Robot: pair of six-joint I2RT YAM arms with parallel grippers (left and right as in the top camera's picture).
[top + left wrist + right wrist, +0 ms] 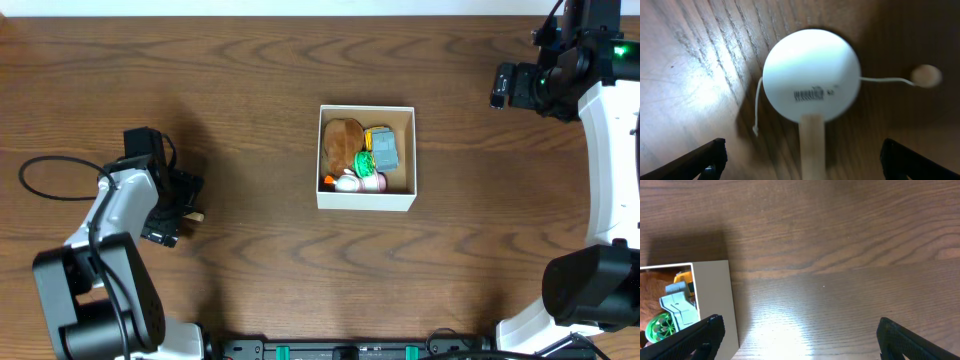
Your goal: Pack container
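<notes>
Both stand open — left gripper [802, 160] poised over a round white wooden-handled paddle [811, 70], right gripper [800, 337] idle — so next, likely, grasp it for the square white-walled cardboard container [366, 203] at frame centre.

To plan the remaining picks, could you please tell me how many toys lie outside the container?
1: a white paddle with its tethered ball, on the table beneath the left end effector. More may be hidden from view.
</notes>
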